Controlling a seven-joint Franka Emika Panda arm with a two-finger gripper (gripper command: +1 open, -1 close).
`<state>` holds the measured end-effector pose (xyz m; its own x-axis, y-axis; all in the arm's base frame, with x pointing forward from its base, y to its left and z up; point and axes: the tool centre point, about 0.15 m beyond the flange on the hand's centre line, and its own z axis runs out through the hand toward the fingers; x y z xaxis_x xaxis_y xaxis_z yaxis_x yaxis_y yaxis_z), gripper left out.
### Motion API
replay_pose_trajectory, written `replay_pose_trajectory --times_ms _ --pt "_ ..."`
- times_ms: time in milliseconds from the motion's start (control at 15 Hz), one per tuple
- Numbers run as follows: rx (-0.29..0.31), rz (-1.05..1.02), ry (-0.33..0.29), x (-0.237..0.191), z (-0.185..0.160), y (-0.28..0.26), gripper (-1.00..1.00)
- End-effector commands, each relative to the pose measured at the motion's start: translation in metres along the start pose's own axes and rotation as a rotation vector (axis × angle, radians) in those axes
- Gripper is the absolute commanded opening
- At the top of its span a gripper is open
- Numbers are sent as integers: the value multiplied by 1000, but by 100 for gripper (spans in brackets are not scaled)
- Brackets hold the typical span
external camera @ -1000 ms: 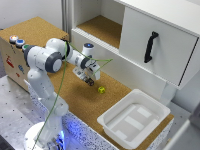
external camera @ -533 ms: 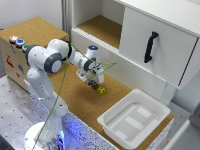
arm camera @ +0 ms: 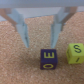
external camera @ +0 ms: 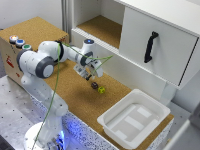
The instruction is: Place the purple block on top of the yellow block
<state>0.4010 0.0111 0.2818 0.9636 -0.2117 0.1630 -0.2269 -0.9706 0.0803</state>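
You are looking at a rough, speckled brown cork tabletop point(external camera: 75, 95), matt throughout. The small dark purple cube point(arm camera: 48, 58) and the small yellow-green cube point(arm camera: 76, 53) look smooth, with printed letters. The white rectangular plastic tray point(external camera: 116, 131) is smooth. The robot's white arm shell point(external camera: 35, 65) looks like glossy plastic; the white cabinet door point(external camera: 165, 55) appears smooth and matt.

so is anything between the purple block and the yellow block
Nothing: in the wrist view only bare cork shows between the purple block and the yellow block; they sit apart.
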Motion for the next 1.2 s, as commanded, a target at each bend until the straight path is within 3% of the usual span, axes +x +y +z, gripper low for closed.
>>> replay_pose_trajectory --times_ms 0,400,867,933,1133 --pt "-66 10 -11 0 28 22 100" --pt "-5 -18 -50 1 78 16 100" --pt "23 1 -41 15 91 8 100" --pt "14 10 -25 18 90 8 -100" --pt "16 15 -9 23 86 7 -100"
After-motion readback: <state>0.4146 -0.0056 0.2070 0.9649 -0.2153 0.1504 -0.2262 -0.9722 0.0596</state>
